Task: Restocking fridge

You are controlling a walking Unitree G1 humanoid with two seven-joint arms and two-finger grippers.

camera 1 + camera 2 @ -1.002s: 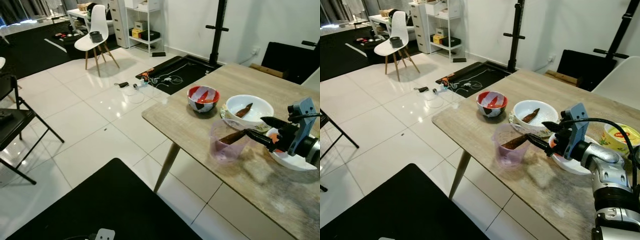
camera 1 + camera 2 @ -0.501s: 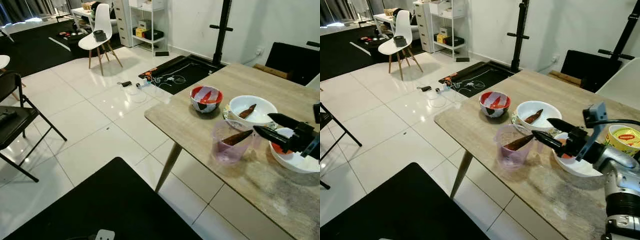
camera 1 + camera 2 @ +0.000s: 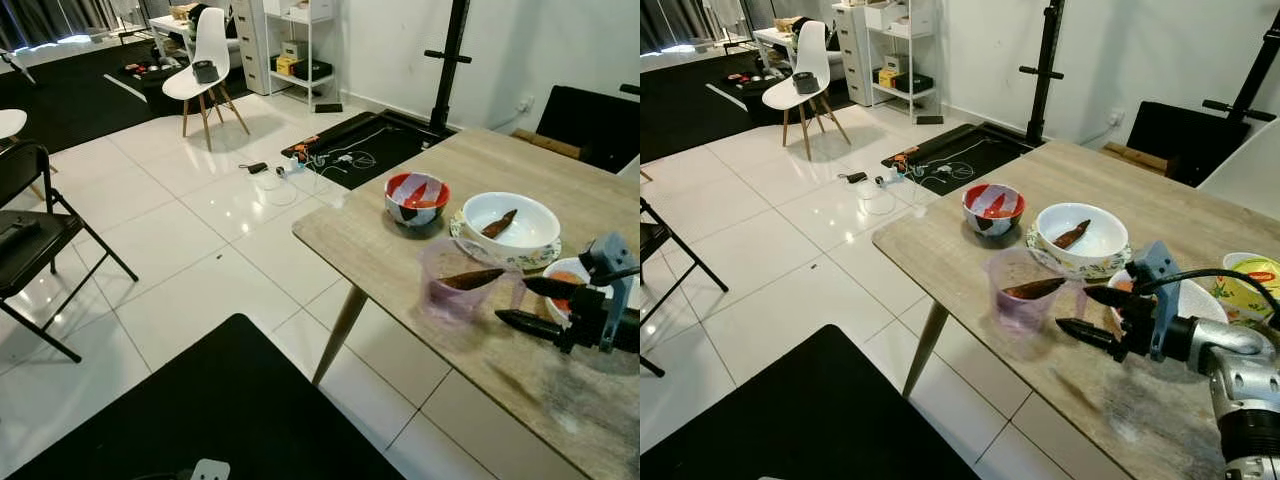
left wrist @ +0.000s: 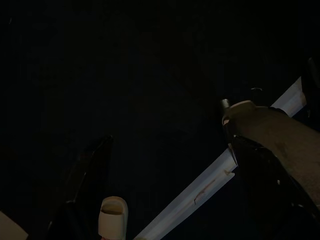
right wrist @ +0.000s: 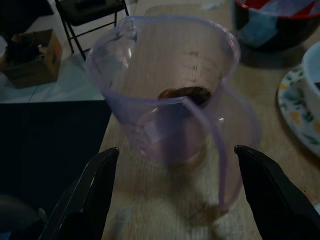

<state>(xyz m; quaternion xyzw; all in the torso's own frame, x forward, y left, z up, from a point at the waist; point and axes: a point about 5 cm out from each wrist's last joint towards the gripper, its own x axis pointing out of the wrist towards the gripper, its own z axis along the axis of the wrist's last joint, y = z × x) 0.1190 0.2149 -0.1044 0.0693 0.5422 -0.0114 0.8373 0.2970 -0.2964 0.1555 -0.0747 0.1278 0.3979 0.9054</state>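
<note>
A translucent purple measuring cup [image 3: 1025, 292] stands near the front edge of the wooden table [image 3: 940, 250], with a dark brown pod-like piece leaning inside it. My right gripper [image 3: 1077, 309] hovers low over the table just right of the cup, open, with nothing between its fingers. In the right wrist view the cup [image 5: 170, 95] sits straight ahead between the two black fingers [image 5: 92, 192], its handle turned toward me. The left wrist view is very dark; my left gripper [image 4: 170, 145] hangs idle, its fingers faintly seen apart.
Behind the cup stand a red-and-white bowl [image 3: 994, 207], a white bowl [image 3: 1081, 235] on a patterned plate holding a brown piece, another white bowl [image 3: 1188, 298] and a yellow tub [image 3: 1252, 275]. A black mat [image 3: 200, 410], a folding chair [image 3: 30, 240] and white floor lie left.
My right gripper has dropped lower and drawn back from the cup's rim to the table beside it, still open. The camera has shifted slightly.
</note>
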